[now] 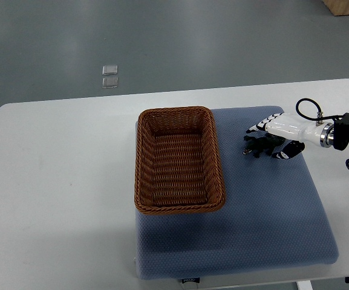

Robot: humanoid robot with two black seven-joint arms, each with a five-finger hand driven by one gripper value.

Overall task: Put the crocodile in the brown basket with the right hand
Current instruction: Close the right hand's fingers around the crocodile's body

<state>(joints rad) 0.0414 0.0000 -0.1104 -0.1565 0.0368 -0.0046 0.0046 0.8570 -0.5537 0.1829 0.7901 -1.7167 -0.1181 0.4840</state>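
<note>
Dark-green crocodile (256,147) looks small, light, probably rubbery; right hand (280,130) hangs spread over it, best pinched mid-body.

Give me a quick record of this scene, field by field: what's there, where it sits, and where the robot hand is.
surface: white table with a blue mat on it
basket: brown basket on the mat's left part, empty
crocodile: dark crocodile on the mat, right of the basket, outside it
hand: right robot hand over the crocodile, grasp unclear
left arm: not in view
</note>
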